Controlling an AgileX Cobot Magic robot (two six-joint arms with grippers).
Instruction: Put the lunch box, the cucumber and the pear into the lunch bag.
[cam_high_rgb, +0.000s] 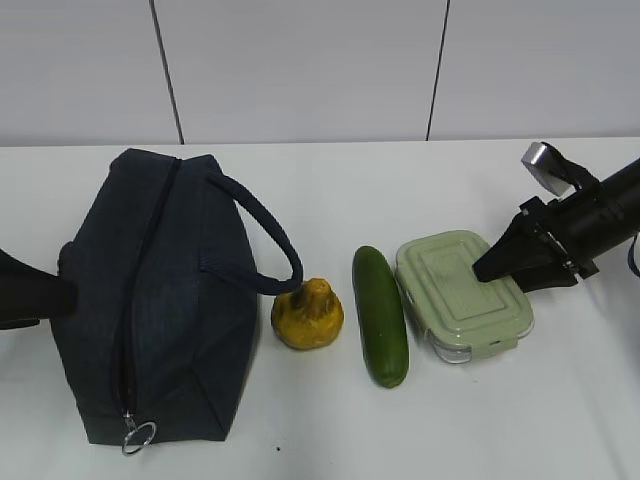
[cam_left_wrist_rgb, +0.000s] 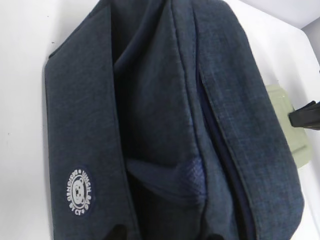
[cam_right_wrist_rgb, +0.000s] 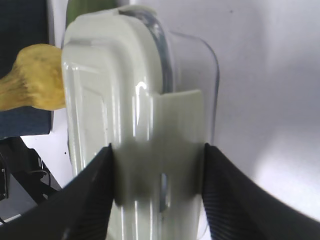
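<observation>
Right gripper fingers straddle the lunch box near the surface's right edge, apparently clamped to lift it; left fingers' state can't be told.

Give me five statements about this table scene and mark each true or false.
1. The lunch bag has its top zipper closed. True.
2. The pear lies inside the bag. False: it sits on the table beside the bag.
3. The cucumber lies between the pear and the lunch box. True.
4. The right gripper is at the cucumber. False: its fingers straddle the lunch box.
5. The lunch box has no lid. False: a pale green lid covers it.
</observation>
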